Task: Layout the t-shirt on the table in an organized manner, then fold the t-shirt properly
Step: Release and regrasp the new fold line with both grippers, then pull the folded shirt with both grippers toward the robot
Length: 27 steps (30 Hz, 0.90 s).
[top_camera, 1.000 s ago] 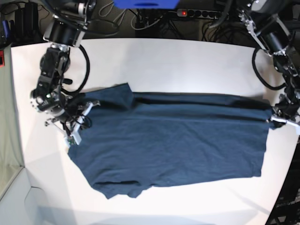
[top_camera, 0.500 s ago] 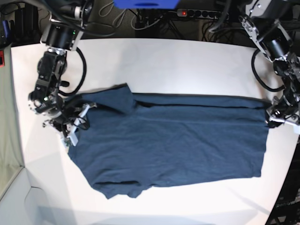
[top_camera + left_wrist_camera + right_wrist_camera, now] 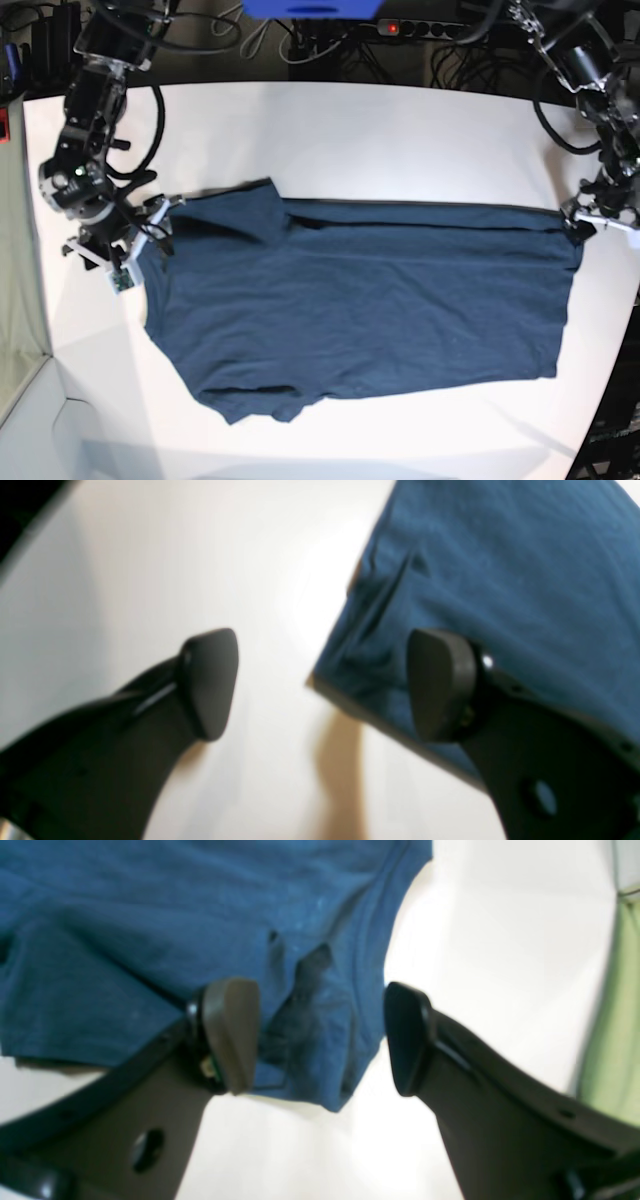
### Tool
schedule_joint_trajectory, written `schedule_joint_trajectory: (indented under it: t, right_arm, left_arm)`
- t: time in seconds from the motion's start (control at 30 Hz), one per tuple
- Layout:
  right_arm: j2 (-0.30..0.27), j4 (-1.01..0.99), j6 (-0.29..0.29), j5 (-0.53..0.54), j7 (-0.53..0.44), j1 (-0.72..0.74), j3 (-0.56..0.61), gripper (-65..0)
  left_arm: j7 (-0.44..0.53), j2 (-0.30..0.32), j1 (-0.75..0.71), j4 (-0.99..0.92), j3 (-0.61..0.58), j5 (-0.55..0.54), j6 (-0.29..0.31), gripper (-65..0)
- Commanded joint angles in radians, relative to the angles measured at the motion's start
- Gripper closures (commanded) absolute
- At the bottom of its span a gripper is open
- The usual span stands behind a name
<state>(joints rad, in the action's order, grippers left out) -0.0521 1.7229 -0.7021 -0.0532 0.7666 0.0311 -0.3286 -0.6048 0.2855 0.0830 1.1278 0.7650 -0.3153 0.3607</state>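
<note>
White table (image 3: 400, 130), navy t-shirt (image 3: 360, 300) spread flat across middle of frame.
Left gripper (image 3: 322, 685) at right edge of base view, jaws wide apart over shirt corner, gripping nothing; right gripper (image 3: 320, 1040) at left, likewise parted astride sleeve edge.

Left hand (image 3: 322, 685), right hand (image 3: 320, 1040): jaws apart.

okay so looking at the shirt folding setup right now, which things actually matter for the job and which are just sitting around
Part of the job:
- t-shirt, spread flat
- table under it
- left gripper, open at the shirt's corner
- right gripper, open at the opposite end

Just lying about:
- grey-green panel at the side
</note>
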Motion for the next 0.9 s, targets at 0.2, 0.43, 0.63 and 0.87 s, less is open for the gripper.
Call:
schedule_joint_trajectory:
  t: [0.2,0.43,0.63,0.87]
  right_arm:
    - [-0.007,0.035,0.004,0.013,-0.014,-0.009,0.000,-39.9]
    - [-0.012,0.035,0.004,0.011,-0.016,-0.021,-0.002,-39.9]
    - [-0.012,0.035,0.004,0.009,-0.014,-0.023,-0.002,-39.9]
    - [-0.010,0.035,0.004,0.011,-0.014,-0.021,-0.036,-40.2]
  left_arm:
    - [0.118,0.021,0.014,-0.062,-0.124,-0.005,0.001,-50.8]
    - [0.184,0.030,0.033,-0.139,-0.177,-0.005,0.001,-47.0]
    - [0.211,0.031,0.050,-0.190,-0.177,-0.005,0.001,-19.8]
    - [0.204,0.030,0.047,-0.183,-0.175,-0.006,0.001,-24.5]
